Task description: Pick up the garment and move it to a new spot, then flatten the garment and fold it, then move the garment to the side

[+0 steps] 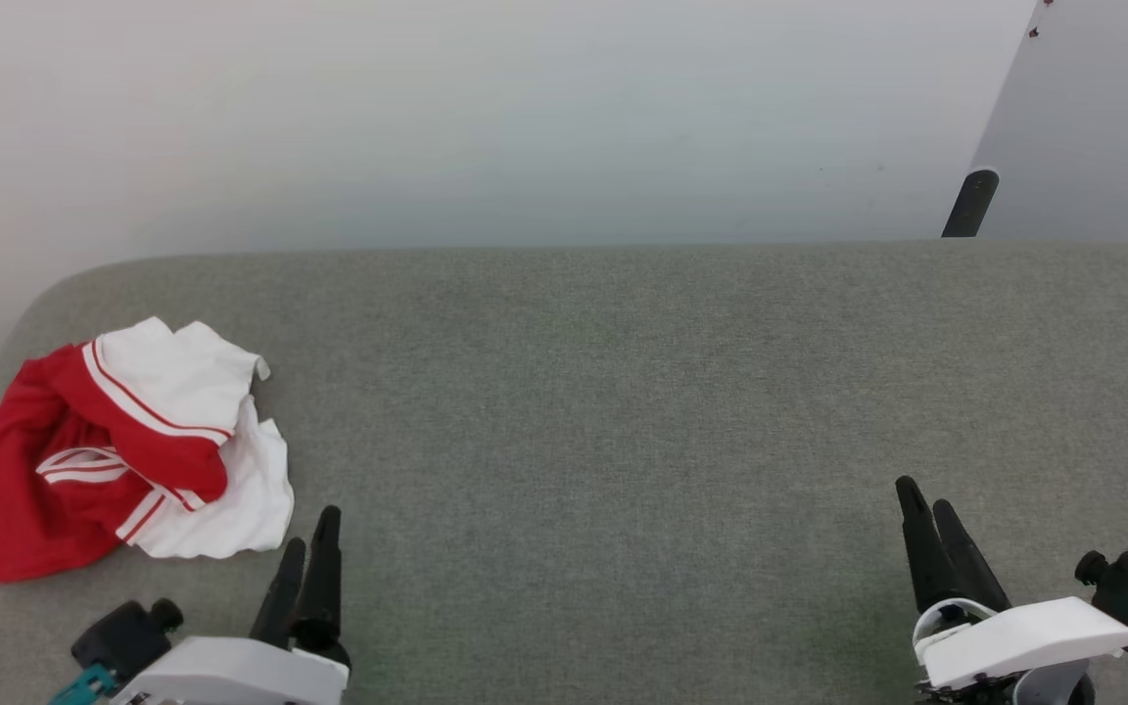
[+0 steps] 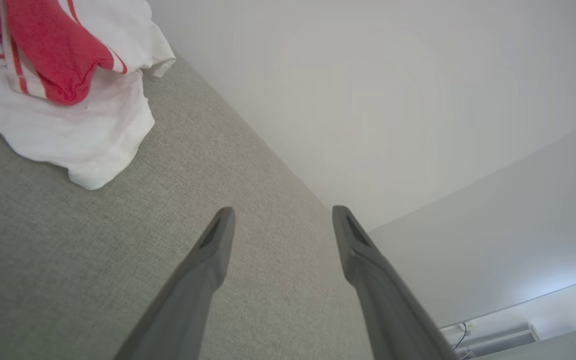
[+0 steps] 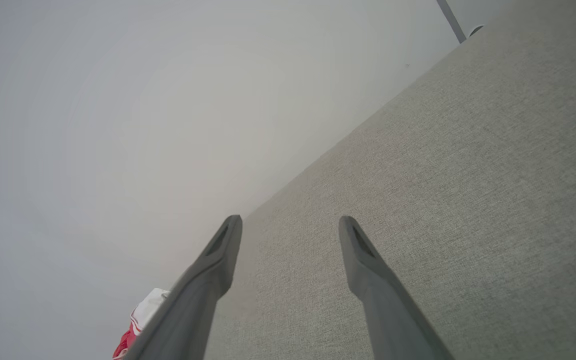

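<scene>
From the head view we see the garment [image 1: 114, 460], a red T-shirt with white sleeves and striped trim, crumpled in a heap at the left end of the grey fabric worktop [image 1: 574, 441], reaching its left edge. It lies straight on the fabric, not in any bin or basket. Our left pincer [image 1: 312, 529] sits just beside the white sleeve, near but apart. Our right pincer [image 1: 924, 494] is well apart from it, at the far right.

In the left wrist view the left pincer [image 2: 280, 212] stands wide and empty over bare worktop [image 2: 68, 250], with the garment [image 2: 68, 100] at the upper left, untouched.

In the right wrist view the right pincer [image 3: 290, 220] is also wide and empty, pointing along the worktop [image 3: 468, 175]. A scrap of the garment [image 3: 138, 325] peeks out beside its left finger.

We judge the first step, the pick-up, not yet begun. The next move calls for the left pincer to turn towards the heap, come down on a raised fold and close on it. Soft layers may slip, so a thick bunch is the safer hold
</scene>
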Controlling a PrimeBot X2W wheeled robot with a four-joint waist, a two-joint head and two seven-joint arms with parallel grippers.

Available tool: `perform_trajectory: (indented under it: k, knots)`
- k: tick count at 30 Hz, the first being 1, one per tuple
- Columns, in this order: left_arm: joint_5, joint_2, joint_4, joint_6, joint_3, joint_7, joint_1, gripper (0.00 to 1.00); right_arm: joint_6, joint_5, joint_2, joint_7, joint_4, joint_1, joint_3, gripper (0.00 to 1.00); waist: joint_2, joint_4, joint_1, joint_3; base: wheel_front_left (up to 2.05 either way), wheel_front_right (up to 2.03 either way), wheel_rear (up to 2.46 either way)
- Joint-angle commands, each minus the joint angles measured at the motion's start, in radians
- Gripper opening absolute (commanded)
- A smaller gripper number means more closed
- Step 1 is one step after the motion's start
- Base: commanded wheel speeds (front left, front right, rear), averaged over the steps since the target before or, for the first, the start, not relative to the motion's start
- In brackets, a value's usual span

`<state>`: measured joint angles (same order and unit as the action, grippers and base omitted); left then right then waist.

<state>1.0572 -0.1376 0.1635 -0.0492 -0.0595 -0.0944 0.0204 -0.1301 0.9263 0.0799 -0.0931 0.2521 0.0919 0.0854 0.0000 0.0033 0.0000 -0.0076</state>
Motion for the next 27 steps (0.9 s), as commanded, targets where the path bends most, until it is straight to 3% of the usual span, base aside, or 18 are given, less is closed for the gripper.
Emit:
perform_trajectory:
  k: [1, 11, 27]
  knots:
    - [-0.043, -0.012, -0.015, 0.005, -0.007, -0.008, 0.008, 1.0, 0.0, -0.048, 0.0, -0.01, -0.011, 0.018, 0.002, 1.0, 0.0, 0.0, 0.0, 0.0, 0.0, 0.0, 0.0]
    - [-0.277, -0.015, -0.032, 0.002, -0.026, -0.037, -0.008, 1.0, -0.001, -0.345, -0.02, -0.039, -0.041, -0.003, -0.026, 1.0, 0.0, -0.001, 0.0, -0.002, 0.0, 0.0, 0.0]
    - [-0.504, 0.01, -0.058, -0.034, -0.004, -0.079, -0.024, 1.0, -0.001, -0.55, -0.031, -0.08, -0.056, -0.008, -0.019, 1.0, 0.0, -0.001, 0.0, 0.0, 0.0, 0.0, 0.0]
